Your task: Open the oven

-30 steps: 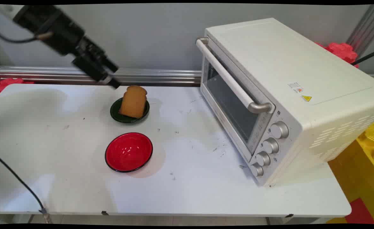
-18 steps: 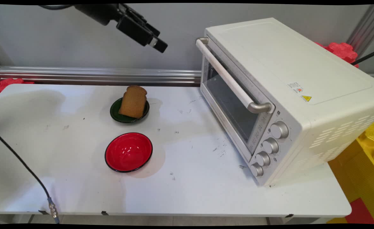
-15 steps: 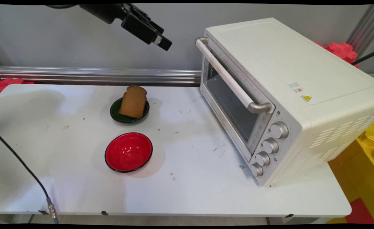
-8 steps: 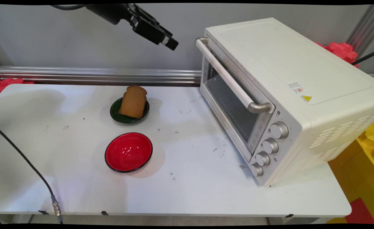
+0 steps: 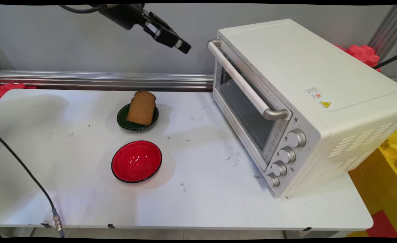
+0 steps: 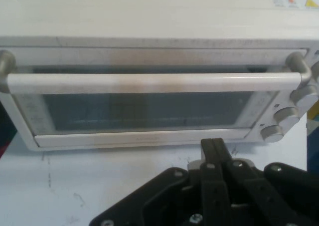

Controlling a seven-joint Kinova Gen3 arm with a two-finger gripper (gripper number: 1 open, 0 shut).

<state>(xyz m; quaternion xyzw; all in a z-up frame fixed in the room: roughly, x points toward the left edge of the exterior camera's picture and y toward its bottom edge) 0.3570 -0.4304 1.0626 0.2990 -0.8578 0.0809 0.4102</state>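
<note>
High above the white table (image 5: 198, 189), black two-finger gripper (image 5: 184, 47), fingers pressed together and empty, facing cream toaster oven's bar handle (image 6: 154, 82).

Matt cream oven (image 5: 306, 91), glossy red bowl (image 5: 136, 161).

**Where everything sits on the counter right now**

So the counter (image 5: 201, 202) has the toaster oven (image 5: 306, 101) taking up the whole right side, turned so its door faces left and toward the near edge. Its handle (image 5: 242, 82) runs across the top of the door, and the knobs (image 5: 286, 155) sit in a column at the near end of that front. Over on the left-middle there's a small plate (image 5: 121, 118) with a slice of bread (image 5: 141, 108) on it. A bowl (image 5: 136, 161) is just in front of that plate, apart from it. The tool (image 5: 184, 46) hangs up high, behind the plate and just left of the handle's far end, not touching anything. A cable (image 5: 22, 168) drapes over the near left corner.
</note>
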